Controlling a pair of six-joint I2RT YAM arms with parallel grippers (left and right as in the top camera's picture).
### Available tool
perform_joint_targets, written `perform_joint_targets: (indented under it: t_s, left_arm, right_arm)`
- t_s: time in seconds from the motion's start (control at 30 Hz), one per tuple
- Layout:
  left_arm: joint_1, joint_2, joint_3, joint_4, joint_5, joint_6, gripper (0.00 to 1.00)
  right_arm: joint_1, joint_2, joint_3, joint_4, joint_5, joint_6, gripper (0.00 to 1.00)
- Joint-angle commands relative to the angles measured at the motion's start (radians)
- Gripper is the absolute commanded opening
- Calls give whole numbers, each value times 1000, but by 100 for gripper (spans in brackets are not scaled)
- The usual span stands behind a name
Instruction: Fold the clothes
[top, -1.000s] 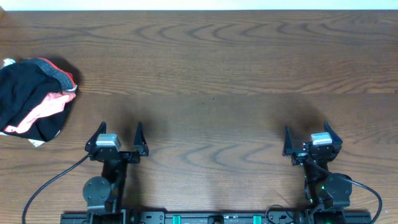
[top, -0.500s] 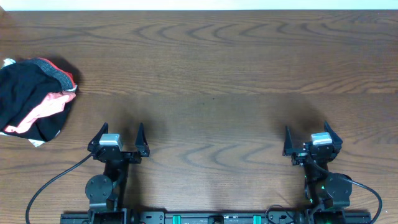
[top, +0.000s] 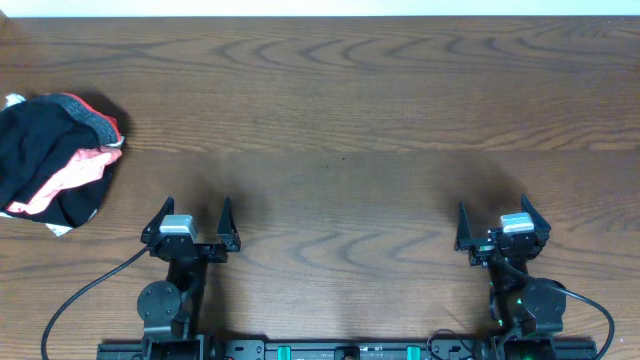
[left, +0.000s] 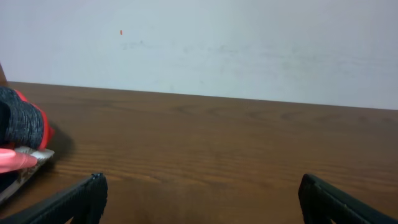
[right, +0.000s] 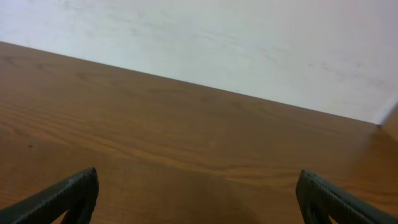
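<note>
The clothes (top: 50, 155) lie bunched in a black heap with grey and coral-red edging at the table's far left; in the left wrist view only a grey and coral corner of the clothes (left: 22, 134) shows at the left edge. My left gripper (top: 196, 206) stands open near the front edge, right of the heap and apart from it, with nothing between its fingers (left: 81, 199). My right gripper (top: 491, 207) is open too, at the front right, over bare wood, its fingers (right: 68, 196) wide apart.
The brown wooden table (top: 340, 120) spans the whole overhead view. A pale wall (left: 217, 43) rises behind its far edge. Both arm bases sit on a black rail (top: 330, 350) along the front edge.
The left gripper has come down very slightly since the earliest frame. The right arm and the heap of clothes have stayed still.
</note>
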Motion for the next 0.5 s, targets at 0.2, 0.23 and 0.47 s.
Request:
perform_joint_targets:
  t_s: [0.2,0.23,0.47]
  left_arm:
    - [-4,-6,-2,-11,-12,10,98]
    - [-4,-6,-2,-18,-12,10,98]
    - [-4,-5,-2,-114,-12,10,98]
  right_arm:
    - [-10,-5,-2,-4,3,-15,99]
    - [-10,-5,-2,-4,3,-15,99]
    - [-10,-5,-2,-4,3,-15,99]
